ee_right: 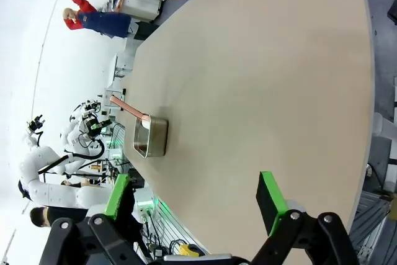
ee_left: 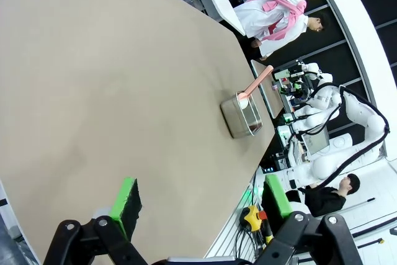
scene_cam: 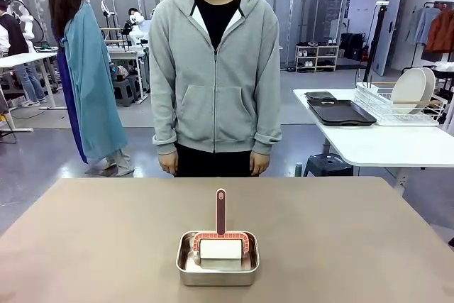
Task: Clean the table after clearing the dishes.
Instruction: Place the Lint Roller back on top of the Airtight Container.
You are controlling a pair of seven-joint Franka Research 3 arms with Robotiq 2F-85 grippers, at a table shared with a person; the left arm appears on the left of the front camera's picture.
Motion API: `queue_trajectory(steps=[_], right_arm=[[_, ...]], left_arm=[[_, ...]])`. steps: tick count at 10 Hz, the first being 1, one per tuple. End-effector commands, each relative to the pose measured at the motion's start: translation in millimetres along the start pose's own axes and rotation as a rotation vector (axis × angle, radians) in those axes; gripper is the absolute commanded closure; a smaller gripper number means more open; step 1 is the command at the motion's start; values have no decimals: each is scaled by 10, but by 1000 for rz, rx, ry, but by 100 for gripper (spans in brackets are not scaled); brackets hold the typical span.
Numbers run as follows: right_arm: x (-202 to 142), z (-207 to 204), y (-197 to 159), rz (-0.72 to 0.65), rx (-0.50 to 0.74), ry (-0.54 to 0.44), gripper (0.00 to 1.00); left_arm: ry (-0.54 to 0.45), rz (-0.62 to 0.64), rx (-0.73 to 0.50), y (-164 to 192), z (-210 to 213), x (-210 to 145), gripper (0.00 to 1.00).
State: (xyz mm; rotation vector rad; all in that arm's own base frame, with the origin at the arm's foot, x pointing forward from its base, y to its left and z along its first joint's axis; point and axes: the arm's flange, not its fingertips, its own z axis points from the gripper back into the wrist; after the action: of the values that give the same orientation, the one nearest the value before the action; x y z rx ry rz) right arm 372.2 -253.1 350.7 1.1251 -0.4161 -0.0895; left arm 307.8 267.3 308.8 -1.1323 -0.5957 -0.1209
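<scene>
Worktop (scene_cam: 355, 246) cleaning looks ready to begin: the taupe surface fills the lower half of the front view and carries no plates. The dishes appear already moved off, with dark trays (scene_cam: 340, 112) and white plates in a wire rack (scene_cam: 404, 101) on a smaller white table (scene_cam: 383, 143) at the right of the frame.

Near the bottom centre of the front view sits a small steel tin (scene_cam: 217, 258) with a roller tool (scene_cam: 220, 243) inside, its white drum lying in the tin and its salmon handle pointing up toward the person in the grey hoodie (scene_cam: 215, 69) at the far edge.

Both hands are released, nothing between the pads: the left hand (ee_left: 198, 206) and the right hand (ee_right: 195, 200) each hover above bare worktop, well apart from the tin.

Risks, as I judge them: the handle is slim and stands at a slant, so a grasp that comes in off-centre could tip the roller or drag the light tin across the surface. Lifting the roller might also carry the tin with it if the drum is snug.

Each wrist view shows the tin from the side, revealing wall depth and the handle's lean; the front view gives the drum, the person and the side table.
</scene>
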Motion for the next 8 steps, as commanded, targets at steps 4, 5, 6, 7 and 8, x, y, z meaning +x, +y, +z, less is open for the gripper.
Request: queue_trajectory(steps=[4,5,6,7,8], right_arm=[[36,-15,7,5,-10,-12,0],[36,-15,7,5,-10,-12,0],[36,-15,7,5,-10,-12,0],[36,-15,7,5,-10,-12,0],[36,-15,7,5,-10,-12,0]], left_arm=[[14,13,19,-53,21,-10,0],[14,13,19,-53,21,-10,0],[14,13,19,-53,21,-10,0],[14,13,19,-53,21,-10,0],[14,13,19,-53,21,-10,0]])
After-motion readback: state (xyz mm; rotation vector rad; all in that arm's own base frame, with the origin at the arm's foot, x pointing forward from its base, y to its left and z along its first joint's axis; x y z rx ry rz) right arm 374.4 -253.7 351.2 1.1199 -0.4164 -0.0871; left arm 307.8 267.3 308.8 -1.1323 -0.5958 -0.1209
